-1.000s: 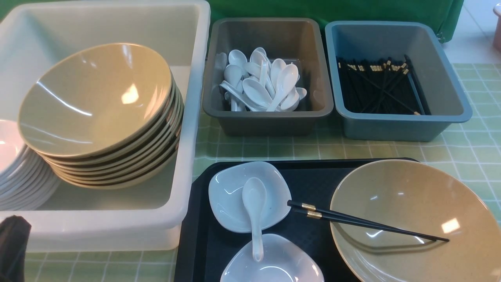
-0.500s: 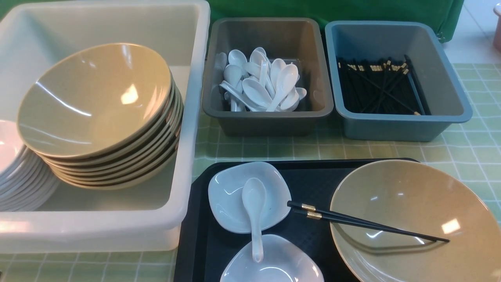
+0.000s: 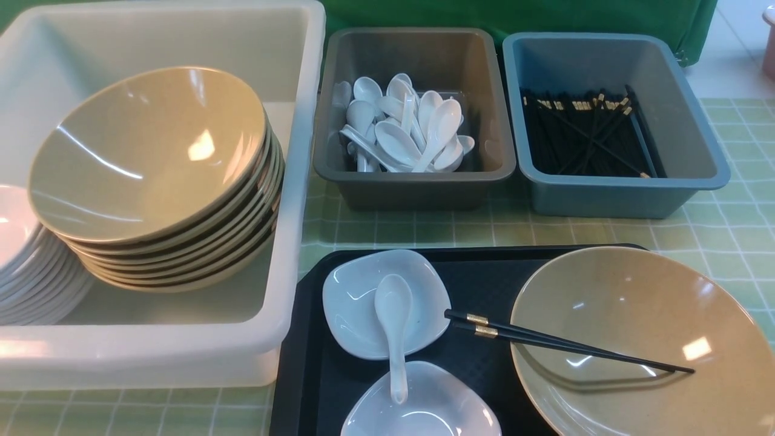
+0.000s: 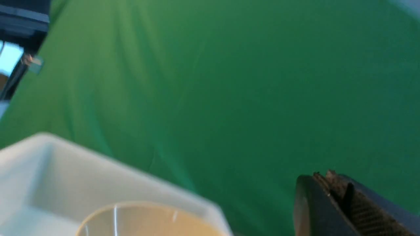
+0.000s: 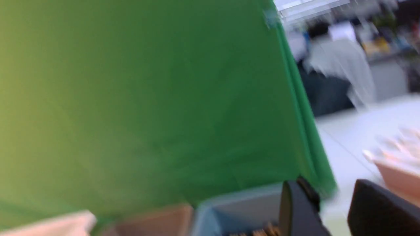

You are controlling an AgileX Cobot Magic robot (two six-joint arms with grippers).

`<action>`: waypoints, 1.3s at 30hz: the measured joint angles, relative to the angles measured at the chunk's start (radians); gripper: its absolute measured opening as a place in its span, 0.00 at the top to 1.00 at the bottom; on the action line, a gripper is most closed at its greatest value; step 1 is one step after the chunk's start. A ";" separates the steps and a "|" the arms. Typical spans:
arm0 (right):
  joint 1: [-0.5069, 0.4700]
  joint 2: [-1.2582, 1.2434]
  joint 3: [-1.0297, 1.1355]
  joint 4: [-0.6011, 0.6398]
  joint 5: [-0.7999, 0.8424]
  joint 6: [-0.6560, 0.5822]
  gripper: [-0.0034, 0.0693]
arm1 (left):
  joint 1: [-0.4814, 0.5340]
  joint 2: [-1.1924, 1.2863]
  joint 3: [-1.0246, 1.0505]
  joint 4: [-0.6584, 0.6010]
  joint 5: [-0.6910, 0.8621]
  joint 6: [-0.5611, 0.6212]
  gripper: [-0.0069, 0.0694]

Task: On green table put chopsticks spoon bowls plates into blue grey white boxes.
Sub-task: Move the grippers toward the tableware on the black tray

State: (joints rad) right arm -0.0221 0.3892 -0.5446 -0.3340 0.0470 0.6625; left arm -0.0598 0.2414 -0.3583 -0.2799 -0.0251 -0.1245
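On the black tray [image 3: 484, 272] two white plates [image 3: 357, 303] [image 3: 436, 415] carry one spoon [image 3: 393, 327] lying across both. A pair of chopsticks [image 3: 563, 345] rests from the tray onto a tan bowl [image 3: 642, 315]. The white box [image 3: 296, 181] holds stacked bowls [image 3: 151, 163] and stacked plates [image 3: 30, 272]. Spoons fill the grey box [image 3: 412, 181], and chopsticks lie in the blue box [image 3: 623, 197]. Neither gripper shows in the front view. My left gripper [image 4: 323, 175] is shut and empty raised high in front of the white box. My right gripper [image 5: 331, 196] is open and empty, raised high, well back from the blue box [image 5: 239, 209].
The green table [image 3: 726, 242] shows bare cloth to the right of the tray and between tray and boxes. A green backdrop [image 3: 514, 15] hangs behind the boxes. A pinkish tub [image 5: 400, 177] stands off to the right beyond the table.
A dark part of my left arm at the front view's lower left corner has withdrawn out of view. The dishes and boxes have not moved.
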 joint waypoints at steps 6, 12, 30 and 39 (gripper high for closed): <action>0.000 0.265 -0.190 0.005 0.229 -0.132 0.63 | 0.000 0.221 -0.166 0.007 0.253 0.104 0.91; 0.000 0.382 -0.219 0.023 0.264 -0.203 0.63 | 0.000 0.300 -0.175 0.020 0.289 0.201 0.91; 0.078 0.785 -0.376 0.850 0.810 -1.456 0.63 | -0.125 0.316 -0.130 -0.272 0.487 0.302 0.91; 0.317 0.881 -0.394 0.734 0.790 -1.742 0.58 | -0.319 0.477 -0.341 -0.285 0.790 0.531 0.91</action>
State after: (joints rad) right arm 0.2952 1.2699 -0.9389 0.4001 0.8367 -1.0799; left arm -0.3785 0.7189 -0.6989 -0.5651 0.7650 0.4069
